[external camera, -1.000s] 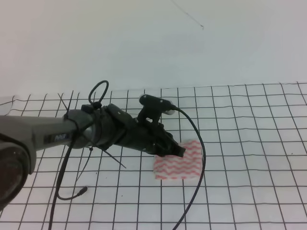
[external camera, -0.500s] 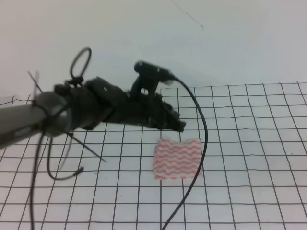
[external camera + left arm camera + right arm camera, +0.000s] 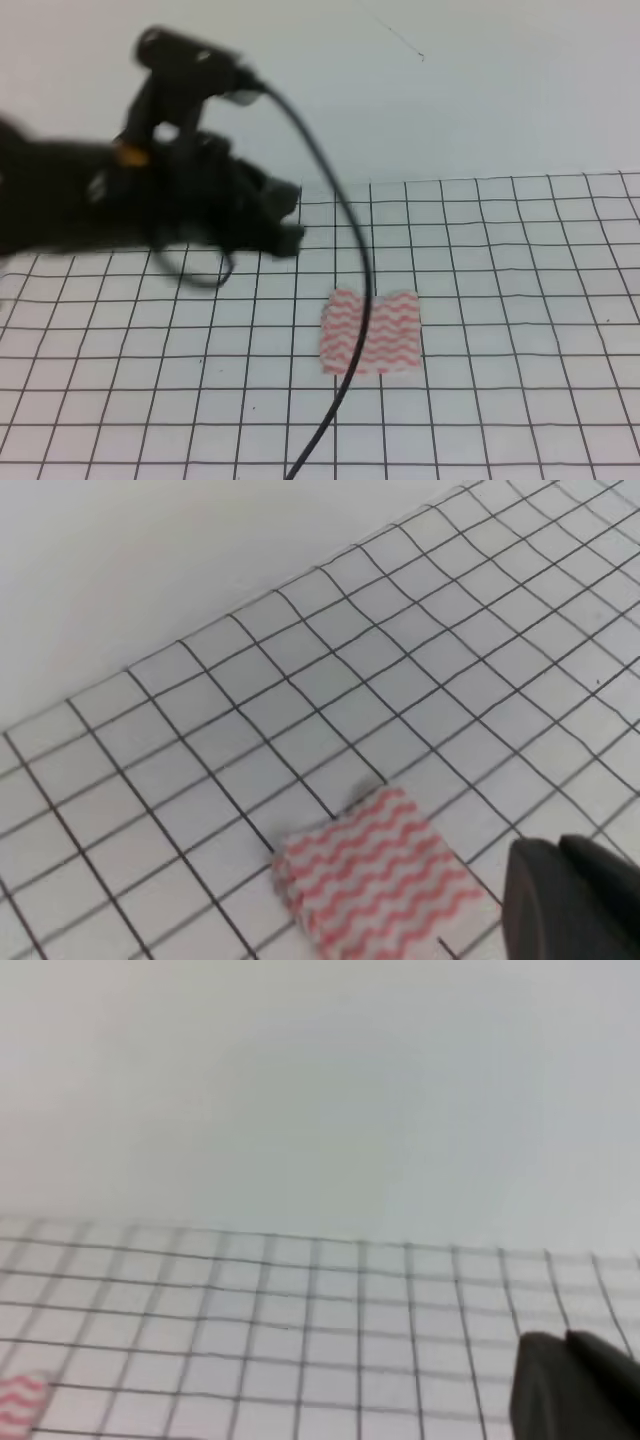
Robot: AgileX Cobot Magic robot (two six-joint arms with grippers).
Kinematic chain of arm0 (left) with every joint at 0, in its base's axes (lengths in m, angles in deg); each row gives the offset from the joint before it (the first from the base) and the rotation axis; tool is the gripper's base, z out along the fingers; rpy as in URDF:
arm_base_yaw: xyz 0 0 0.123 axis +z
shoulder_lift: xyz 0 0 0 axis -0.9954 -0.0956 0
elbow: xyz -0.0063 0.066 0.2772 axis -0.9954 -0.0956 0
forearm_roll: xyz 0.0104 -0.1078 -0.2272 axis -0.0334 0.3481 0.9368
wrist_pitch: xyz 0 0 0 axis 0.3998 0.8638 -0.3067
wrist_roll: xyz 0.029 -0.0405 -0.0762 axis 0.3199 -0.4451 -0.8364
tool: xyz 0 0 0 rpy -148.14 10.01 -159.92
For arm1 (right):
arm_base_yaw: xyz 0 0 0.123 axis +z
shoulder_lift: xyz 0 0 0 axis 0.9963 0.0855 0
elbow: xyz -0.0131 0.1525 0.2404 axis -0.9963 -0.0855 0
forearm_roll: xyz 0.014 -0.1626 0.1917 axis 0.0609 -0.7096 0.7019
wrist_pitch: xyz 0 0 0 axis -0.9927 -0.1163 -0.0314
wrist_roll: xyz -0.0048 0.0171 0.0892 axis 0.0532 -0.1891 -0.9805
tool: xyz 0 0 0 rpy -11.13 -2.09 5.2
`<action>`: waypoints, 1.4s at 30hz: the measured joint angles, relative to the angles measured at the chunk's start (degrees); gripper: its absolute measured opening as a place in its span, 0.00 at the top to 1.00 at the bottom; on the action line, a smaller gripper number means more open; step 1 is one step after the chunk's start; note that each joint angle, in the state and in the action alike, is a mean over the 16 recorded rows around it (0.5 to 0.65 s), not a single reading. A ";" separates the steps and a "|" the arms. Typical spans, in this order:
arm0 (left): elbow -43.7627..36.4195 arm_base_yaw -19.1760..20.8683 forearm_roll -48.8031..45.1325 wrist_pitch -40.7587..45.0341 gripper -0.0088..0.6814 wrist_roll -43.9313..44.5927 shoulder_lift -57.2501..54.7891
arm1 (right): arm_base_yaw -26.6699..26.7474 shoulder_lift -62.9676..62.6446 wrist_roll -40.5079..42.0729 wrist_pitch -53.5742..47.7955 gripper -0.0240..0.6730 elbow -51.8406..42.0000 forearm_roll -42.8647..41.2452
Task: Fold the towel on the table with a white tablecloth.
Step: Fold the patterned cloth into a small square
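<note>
Broadly, the counter (image 3: 520,420) fills the lower half of the high view, a wide flat surface in white cloth ruled with thin black grid lines, and it ends at a plain pale wall (image 3: 480,90) behind. The same gridded cloth shows in both wrist views.

The left arm (image 3: 90,200) is the next largest thing, a blurred black mass entering from the left edge and raised above the counter. On top of it sits the wrist camera (image 3: 190,55), and a black cable (image 3: 345,300) curves from that camera down across the front of the scene to the bottom edge, passing in front of the towel. The left gripper (image 3: 285,225) is at the arm's right end, up in the air and apart from the towel, above and to the left of it. It is too smeared to show whether its jaws are spread or pressed together; in the left wrist view only a dark corner of it (image 3: 570,895) shows at the lower right, and nothing is seen held there.

The towel (image 3: 370,332) lies flat on the counter near the middle, a small rectangle with pink-red and white wavy stripes; layered edges show along its left side in the left wrist view (image 3: 375,875).

The right gripper (image 3: 575,1385) appears only as a dark shape at the lower right of its own view; I cannot tell how its jaws stand.
</note>
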 joint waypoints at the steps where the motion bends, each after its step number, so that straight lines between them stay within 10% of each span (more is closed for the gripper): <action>1: -2.08 -0.01 -0.68 -0.34 0.99 -1.56 2.70 | 0.00 -0.05 -4.09 1.14 0.97 -1.12 -3.07; 13: -21.20 -0.11 -0.04 -3.63 0.99 -9.80 28.65 | 0.00 -0.76 -18.42 18.69 0.97 -16.05 -13.42; 42: -26.58 0.64 -4.70 -1.02 0.99 -11.40 35.88 | 0.00 -0.90 -18.29 16.99 0.97 -18.86 -13.94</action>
